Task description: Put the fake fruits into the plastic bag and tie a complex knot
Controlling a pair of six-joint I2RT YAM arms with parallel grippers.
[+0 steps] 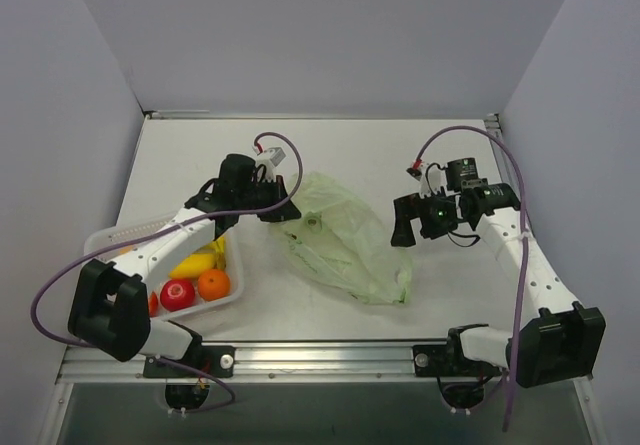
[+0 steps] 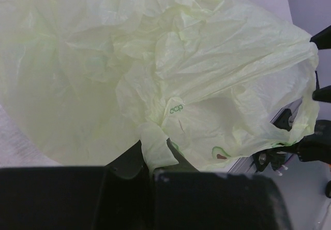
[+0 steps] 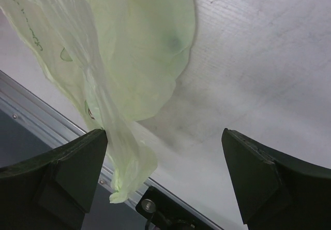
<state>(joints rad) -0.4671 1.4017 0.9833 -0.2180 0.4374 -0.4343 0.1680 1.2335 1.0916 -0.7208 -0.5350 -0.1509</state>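
The pale green plastic bag [image 1: 345, 243] lies crumpled mid-table between the arms. My left gripper [image 1: 283, 211] is at its left edge, shut on a fold of bag film [image 2: 155, 150] pinched between the dark fingers [image 2: 182, 160]. My right gripper [image 1: 404, 227] hovers at the bag's right edge, open wide and holding nothing; a hanging strip of the bag [image 3: 121, 152] brushes the left finger [image 3: 77, 170]. The fake fruits sit in a white basket: a red apple [image 1: 177, 293], an orange [image 1: 213, 284] and a yellow piece [image 1: 194, 265]. The knot is out of view.
The white perforated basket [image 1: 112, 237] stands at the near left, partly under my left arm. The table's metal front rail [image 1: 330, 353] runs in front of the bag's lower corner. Grey walls close in the back and both sides.
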